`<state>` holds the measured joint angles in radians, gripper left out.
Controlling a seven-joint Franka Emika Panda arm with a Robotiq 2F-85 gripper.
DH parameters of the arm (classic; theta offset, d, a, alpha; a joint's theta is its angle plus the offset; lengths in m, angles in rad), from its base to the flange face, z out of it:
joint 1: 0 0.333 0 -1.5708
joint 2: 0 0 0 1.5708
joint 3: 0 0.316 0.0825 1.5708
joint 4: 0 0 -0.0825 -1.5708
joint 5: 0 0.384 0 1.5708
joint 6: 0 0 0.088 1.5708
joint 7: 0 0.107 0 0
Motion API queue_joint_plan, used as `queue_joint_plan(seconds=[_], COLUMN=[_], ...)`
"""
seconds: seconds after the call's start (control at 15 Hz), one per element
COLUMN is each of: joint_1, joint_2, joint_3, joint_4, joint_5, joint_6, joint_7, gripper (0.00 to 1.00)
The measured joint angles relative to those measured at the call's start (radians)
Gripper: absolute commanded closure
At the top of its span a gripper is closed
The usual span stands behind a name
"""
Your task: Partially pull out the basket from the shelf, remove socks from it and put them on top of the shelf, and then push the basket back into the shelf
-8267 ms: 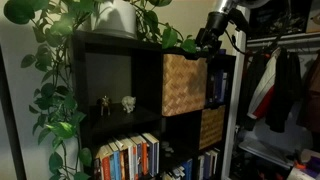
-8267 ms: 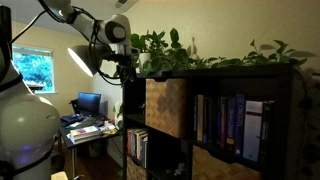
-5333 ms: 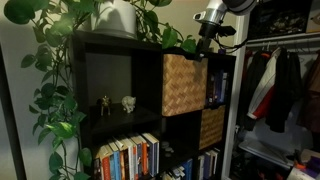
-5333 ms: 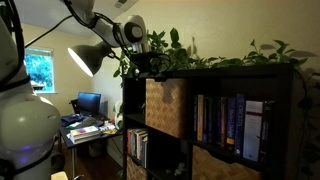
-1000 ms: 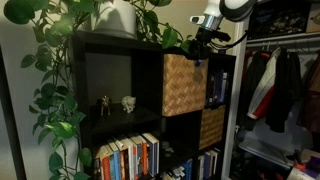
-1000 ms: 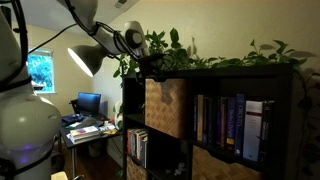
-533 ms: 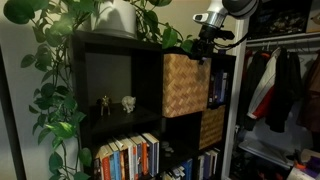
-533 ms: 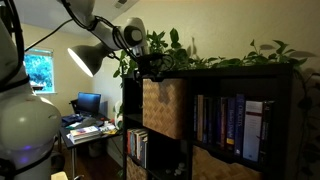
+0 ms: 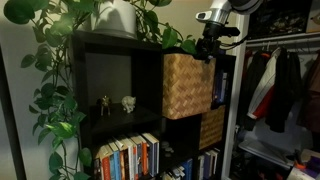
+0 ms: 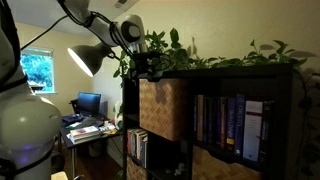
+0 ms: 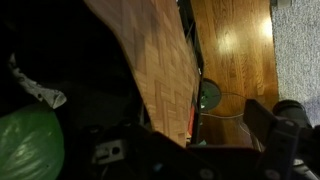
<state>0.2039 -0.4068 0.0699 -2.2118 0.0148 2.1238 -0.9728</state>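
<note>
We count one shelf (image 9: 78,95), the big black-brown cube unit, and its top board runs right at the level of the jaws. One arm (image 10: 100,22) reaches in from above. One leafy plant (image 9: 55,70) sprawls over the shelf top, off to the side of the jaws.

Three woven baskets next. The basket (image 9: 187,85), the light tan one, sits directly under the jaws and pokes partway out of its compartment in both exterior views. The darker baskets are lower, well below the jaws.

The jaws are spread wide and not clamped on anything. They hang at the tan basket's top front edge, and in the wrist view the weave runs up between them. Whether they actually touch the rim, we can't tell.

Several rows of books (image 9: 128,157) sit beside the tan basket and far below. Smallest are two ornaments, a dark figurine (image 9: 105,102) and a white figurine (image 9: 128,102), well apart from the jaws.
</note>
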Motion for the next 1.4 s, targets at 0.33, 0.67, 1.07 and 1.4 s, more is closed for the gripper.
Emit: queue_joint_plan(seconds=[0.33, 0.67, 1.07, 1.4], joint_1=[0.002, 0.0, -0.009, -0.041], joint_2=[-0.008, -0.009, -0.008, 0.005], joint_3=[0.0, 0.007, 0.017, 0.016], joint_4=[0.0, 0.001, 0.019, 0.08], joint_5=[0.0, -0.044, -0.14, -0.166], joint_6=[-0.022, -0.024, -0.033, -0.081], joint_7=[0.0, 0.041, 0.199, 0.392], gripper=[0.0, 0.0, 0.0, 0.0])
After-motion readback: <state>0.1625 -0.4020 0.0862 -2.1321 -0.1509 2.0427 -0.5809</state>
